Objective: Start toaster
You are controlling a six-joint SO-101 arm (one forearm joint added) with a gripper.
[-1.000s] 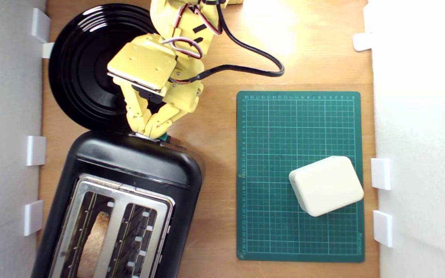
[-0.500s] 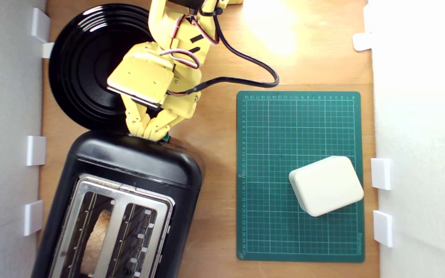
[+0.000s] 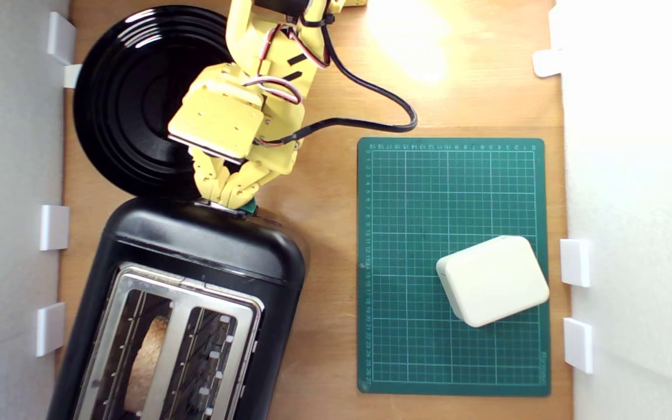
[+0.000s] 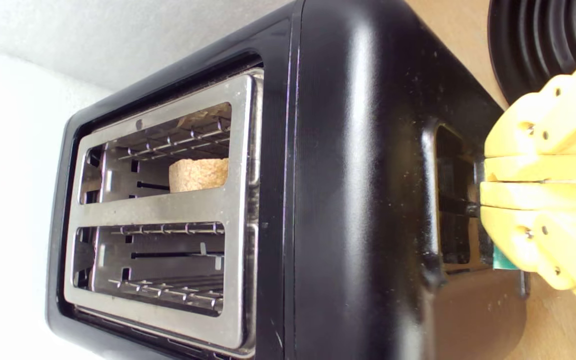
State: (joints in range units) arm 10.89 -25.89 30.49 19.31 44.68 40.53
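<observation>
A wooden bench is walled in by white foam panels on the exterior view's left and right, held by small white clips. Bright light glares on the wood beyond the mat.

The toaster is glossy black with rounded corners and a silver top around two slots. A slice of bread sits low in one slot; the other slot shows only wire guides. In the exterior view, the toaster fills the lower left corner, its long side close to the left panel and its far end running out of frame.

At the toaster's lever end, the yellow pincer is closed, fingers pressed together, over the slot in that end face, with the teal lever peeking from under it.

A black plate lies just beyond that end, partly under the arm. To the toaster's right, across a strip of bare wood, lies a green mat carrying a cream box.
</observation>
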